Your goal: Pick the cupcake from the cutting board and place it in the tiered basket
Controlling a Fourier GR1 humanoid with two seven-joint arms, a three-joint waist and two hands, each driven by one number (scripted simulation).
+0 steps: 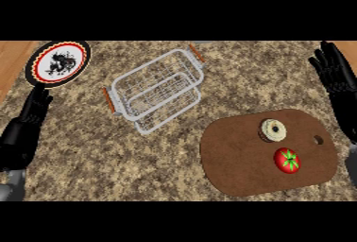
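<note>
In the head view you see the cupcake [273,129] on the cutting board [237,160], near its far edge, with a tomato [286,159] just beside it and bare speckled surface [105,156] between board and tiered basket [157,90]. Your left hand [35,106] and right hand [333,66] rest at the side edges, fingers straight, holding nothing. A plate [58,62] sits at the far left, and the frame edges cut off both forearms.

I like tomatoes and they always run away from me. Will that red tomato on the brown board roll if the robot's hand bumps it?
Probably yes. The tomato looks round, so a bump would likely send it rolling across the flat cutting board, which shows no raised edge to stop it. It lies close to the cupcake, so it could bump into that.
</note>
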